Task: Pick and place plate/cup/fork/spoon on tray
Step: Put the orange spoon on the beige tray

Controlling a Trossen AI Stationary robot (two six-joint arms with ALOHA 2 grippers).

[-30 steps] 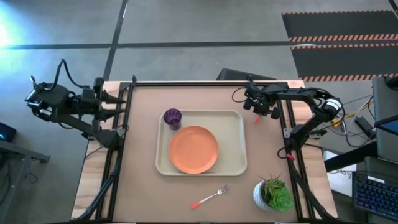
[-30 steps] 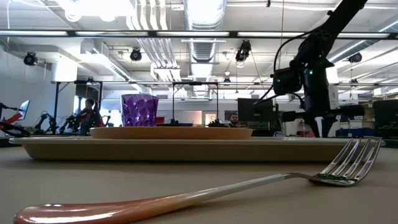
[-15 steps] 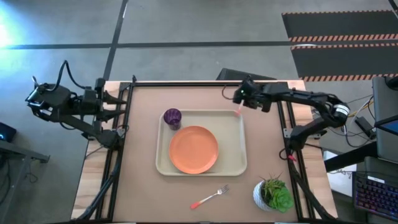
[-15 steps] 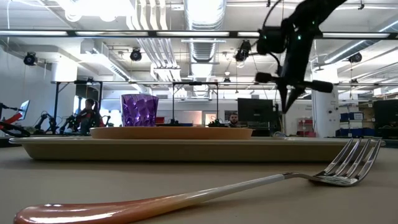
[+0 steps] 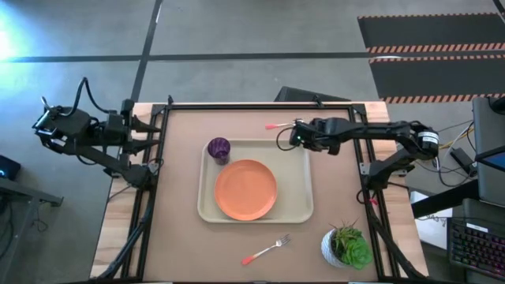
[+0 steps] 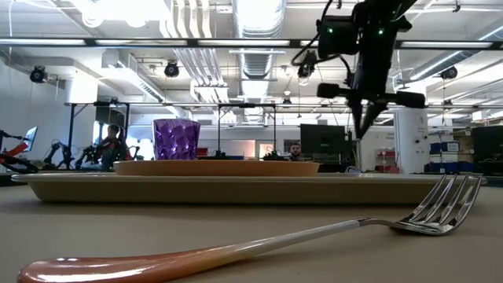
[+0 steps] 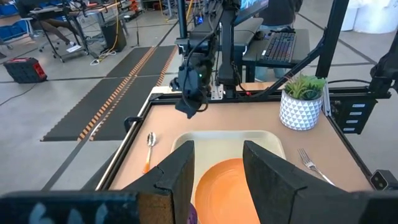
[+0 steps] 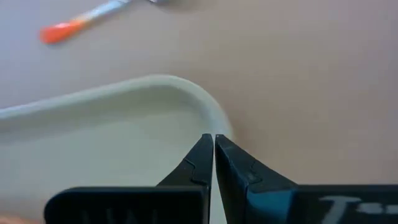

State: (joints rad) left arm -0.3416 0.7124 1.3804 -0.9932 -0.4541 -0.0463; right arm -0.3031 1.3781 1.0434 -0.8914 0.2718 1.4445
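R gripper (image 8: 213, 146) fingers pinched shut, empty, over tray (image 5: 306, 189) far corner | spoon (image 5: 277, 125) on table at its 11 o'clock, axis ~9–3 | L gripper (image 7: 217, 168) parted, far off

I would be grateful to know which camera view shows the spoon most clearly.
The left wrist view: the spoon lies whole on the table beside the tray, bowl and handle distinct. The high view shows it small, behind the tray. The right wrist view catches only its orange handle, silvery neck and a bit of the bowl. The low view doesn't show it.
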